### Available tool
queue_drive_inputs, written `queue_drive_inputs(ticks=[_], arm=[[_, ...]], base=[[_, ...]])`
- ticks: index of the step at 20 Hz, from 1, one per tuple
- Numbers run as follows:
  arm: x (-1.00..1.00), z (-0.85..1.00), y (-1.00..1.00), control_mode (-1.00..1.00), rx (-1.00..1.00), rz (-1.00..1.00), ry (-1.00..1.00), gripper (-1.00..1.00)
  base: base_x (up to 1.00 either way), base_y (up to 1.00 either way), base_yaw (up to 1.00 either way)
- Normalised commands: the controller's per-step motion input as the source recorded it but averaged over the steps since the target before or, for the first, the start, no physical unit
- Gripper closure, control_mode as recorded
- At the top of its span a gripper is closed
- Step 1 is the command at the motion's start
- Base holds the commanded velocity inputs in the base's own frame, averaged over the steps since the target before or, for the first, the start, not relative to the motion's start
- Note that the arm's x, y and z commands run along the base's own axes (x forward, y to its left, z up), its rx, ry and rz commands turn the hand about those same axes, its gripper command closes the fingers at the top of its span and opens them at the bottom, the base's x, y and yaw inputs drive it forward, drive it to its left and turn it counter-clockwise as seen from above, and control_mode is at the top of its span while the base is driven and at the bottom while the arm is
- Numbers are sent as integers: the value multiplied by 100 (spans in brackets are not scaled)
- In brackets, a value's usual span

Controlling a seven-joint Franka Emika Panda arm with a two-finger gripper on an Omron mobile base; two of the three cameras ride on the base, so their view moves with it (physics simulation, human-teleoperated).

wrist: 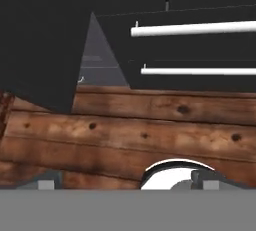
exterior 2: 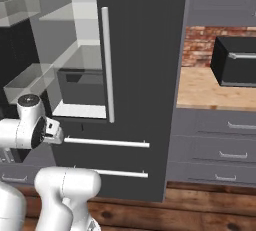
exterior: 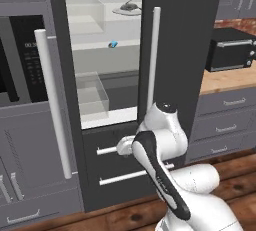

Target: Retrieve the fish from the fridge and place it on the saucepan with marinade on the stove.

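Dark grey and small, the fish (exterior: 129, 7) is seen lying on a round white plate (exterior: 121, 11) on the upper shelf of the open fridge (exterior: 176, 50), far above the folded arm. It is judged light, flat, soft and probably slippery, best pinched across its narrow middle. The gripper (wrist: 125, 185) is held wide open with nothing in it, pointed down at the wooden floor (wrist: 125, 130).

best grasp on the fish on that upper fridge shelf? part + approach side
Probably pinch the fish across its narrow body, coming in through the open left door side of the fridge. It lies flat on a white plate, so a slightly downward approach suits. The gripper is open.
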Motion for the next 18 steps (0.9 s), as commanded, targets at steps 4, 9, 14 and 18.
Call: queue_drive_inputs(ticks=[4,9,14,18], arm=[[59,13,-71,-100,-39,-31,1,-100],[42,8,-43,-100,-10,-20,-14,-100],[19,11,-42,-100,1,0,-35,-100],[40,42,-39,-100,0,0,-5,-100]], base=[[0,0,0],[0,0,0],[0,0,0],[0,0,0]])
